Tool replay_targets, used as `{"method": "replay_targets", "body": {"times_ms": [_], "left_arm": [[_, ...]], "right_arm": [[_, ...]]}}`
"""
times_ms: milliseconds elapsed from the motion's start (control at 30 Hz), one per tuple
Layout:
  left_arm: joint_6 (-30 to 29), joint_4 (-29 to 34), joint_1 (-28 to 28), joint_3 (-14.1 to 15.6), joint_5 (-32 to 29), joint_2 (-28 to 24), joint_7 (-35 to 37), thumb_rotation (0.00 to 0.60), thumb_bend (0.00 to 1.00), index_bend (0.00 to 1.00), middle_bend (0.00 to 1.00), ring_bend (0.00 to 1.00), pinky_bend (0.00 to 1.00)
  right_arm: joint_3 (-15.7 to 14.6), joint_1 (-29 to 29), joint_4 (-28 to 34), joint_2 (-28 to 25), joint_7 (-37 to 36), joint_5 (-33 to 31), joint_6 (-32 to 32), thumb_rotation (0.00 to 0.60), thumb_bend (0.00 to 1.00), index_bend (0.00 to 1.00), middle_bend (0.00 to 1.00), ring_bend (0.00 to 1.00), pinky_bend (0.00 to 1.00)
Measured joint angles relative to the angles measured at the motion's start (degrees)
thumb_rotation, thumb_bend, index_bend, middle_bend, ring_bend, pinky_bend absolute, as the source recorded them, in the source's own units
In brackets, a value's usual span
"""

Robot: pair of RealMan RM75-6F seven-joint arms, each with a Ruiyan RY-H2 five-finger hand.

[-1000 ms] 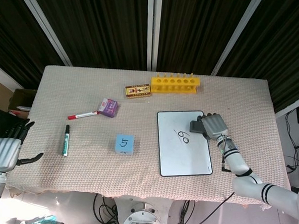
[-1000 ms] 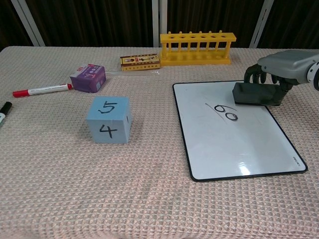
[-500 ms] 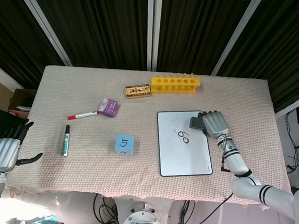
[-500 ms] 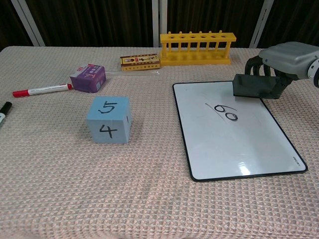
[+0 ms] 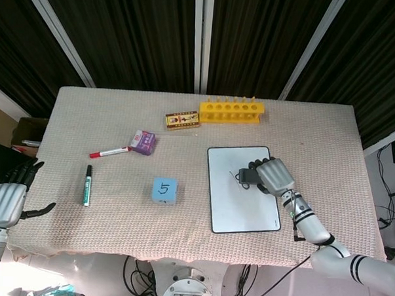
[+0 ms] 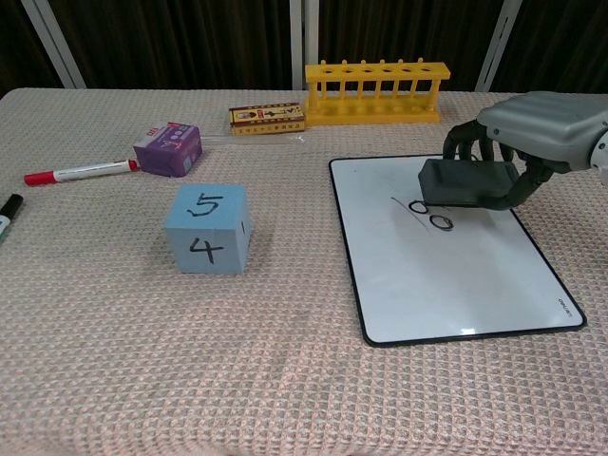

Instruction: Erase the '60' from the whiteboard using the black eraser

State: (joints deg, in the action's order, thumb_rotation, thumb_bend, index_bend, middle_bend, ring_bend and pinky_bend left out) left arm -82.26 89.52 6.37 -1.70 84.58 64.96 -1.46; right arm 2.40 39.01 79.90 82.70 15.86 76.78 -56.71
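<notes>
The left hand [image 5: 5,202] rests off the table's left edge with its fingers spread, grasping nothing. On the woven cloth lie a black marker [image 5: 87,184] and a red marker [image 6: 80,172], with a small purple box [image 6: 168,148] just beside the red marker's tip. A blue cube [image 6: 207,228] marked "5" and "4" stands near the table's middle. At the far edge lie a flat brown box [image 6: 267,118] and a yellow test-tube rack [image 6: 377,91].

The whiteboard [image 6: 446,275] lies right of the cube. The '60' [image 6: 430,214] is in its upper half, with a thin stroke running up-left from the digits. The right hand [image 6: 532,133] grasps the black eraser [image 6: 465,182] from above, fingers curled over its far side. The eraser is at the upper edge of the digits; whether it touches the board cannot be told.

Progress: the eraser is picked up and brought to the writing. The digits remain legible, so the erasing appears barely begun. Wiping across the '60' and its stroke is left.
</notes>
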Motion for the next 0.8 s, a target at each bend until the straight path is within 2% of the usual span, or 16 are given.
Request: {"method": "replay_targets", "body": {"times_ms": [167,300,533,800], "left_arm": [[0.19,-0.28,0.16,0.02,0.19,0.08,0.30,0.441,0.13,0.08,0.06,0.10,0.20],[0.19,-0.46,0.13,0.01,0.13,0.09,0.61,0.442,0.13,0.08,0.06,0.10,0.20],[0.36,-1.26,0.00,0.05,-0.15,0.15,1.63,0.442,0.13,0.08,0.06,0.10,0.20],[0.35,-2.29,-0.05,-0.11,-0.31,0.07,3.02,0.444,0.13,0.08,0.06,0.10,0.20]], "right_arm": [[-2.66,-0.86,2.53,-0.55,0.77,4.64,-0.98,0.600,0.38,0.84,0.74,0.65,0.75],[-3.36,-1.22,2.80,-0.26,3.51,6.01,-1.46,0.600,0.38,0.84,0.75,0.65,0.75],[-3.13,-1.68,1.86,1.64,6.77,6.24,-1.48,0.600,0.38,0.84,0.75,0.65,0.75],[-1.36,-1.33,-0.79,4.02,8.37,4.25,-0.21,0.600,0.38,0.84,0.75,0.65,0.75]]}}
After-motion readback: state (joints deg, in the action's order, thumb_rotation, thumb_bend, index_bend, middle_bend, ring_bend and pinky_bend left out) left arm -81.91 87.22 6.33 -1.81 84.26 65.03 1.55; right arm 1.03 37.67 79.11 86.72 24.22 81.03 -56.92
